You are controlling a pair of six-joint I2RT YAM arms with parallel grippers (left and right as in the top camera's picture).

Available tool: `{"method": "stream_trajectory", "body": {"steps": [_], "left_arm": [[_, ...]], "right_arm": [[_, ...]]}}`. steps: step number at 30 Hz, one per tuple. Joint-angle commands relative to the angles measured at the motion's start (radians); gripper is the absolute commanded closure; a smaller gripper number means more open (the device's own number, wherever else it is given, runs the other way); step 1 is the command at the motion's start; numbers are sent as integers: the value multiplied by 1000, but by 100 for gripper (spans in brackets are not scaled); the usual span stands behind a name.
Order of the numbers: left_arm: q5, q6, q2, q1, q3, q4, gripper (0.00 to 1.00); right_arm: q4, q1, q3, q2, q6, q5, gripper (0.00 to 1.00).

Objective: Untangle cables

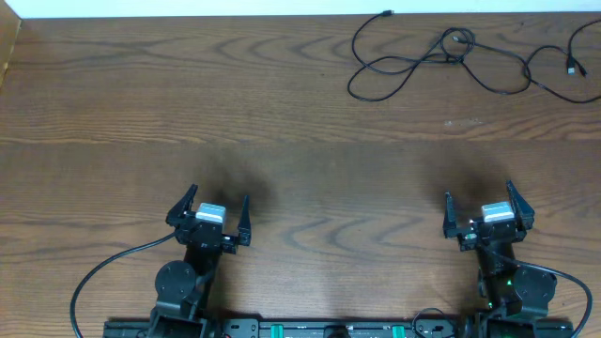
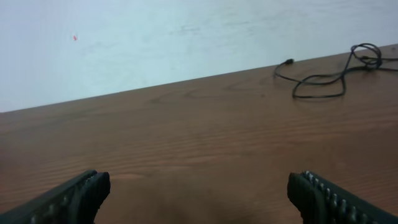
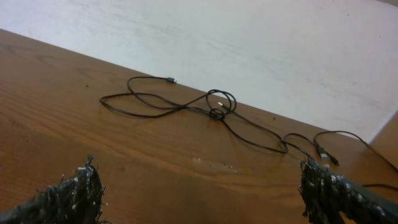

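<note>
Thin black cables lie looped together at the table's far right, knotted near the middle with a plug end at the far edge and another at the right. The right wrist view shows the same cables ahead on the wood, and the left wrist view shows the cables at its upper right. My left gripper stands open near the front left, nothing between its fingers. My right gripper stands open near the front right, far short of the cables.
The wooden table runs to a pale wall at the back. Thicker black arm wires curl beside the left base, and one beside the right base. A faint pale smudge marks the wood below the cables.
</note>
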Motion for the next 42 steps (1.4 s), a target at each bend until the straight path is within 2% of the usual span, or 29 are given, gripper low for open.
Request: {"method": "stream_trajectory", "body": {"steps": [1,8,24,42], "left_arm": [[-24,-27,-9,34,-13,-47,2],[-20,-69,-9,83,-13,-47,2],[-20,-68,-9,136,-13,-43,2],[-20,-68,-6,135,-13,-43,2]], "right_arm": [[-6,-2,-2,-1,-7,3,1],[-6,-2,-2,-1,-7,4,1],[-6,-2,-2,-1,-7,4,1],[-6,-2,-2,-1,-7,4,1]]}}
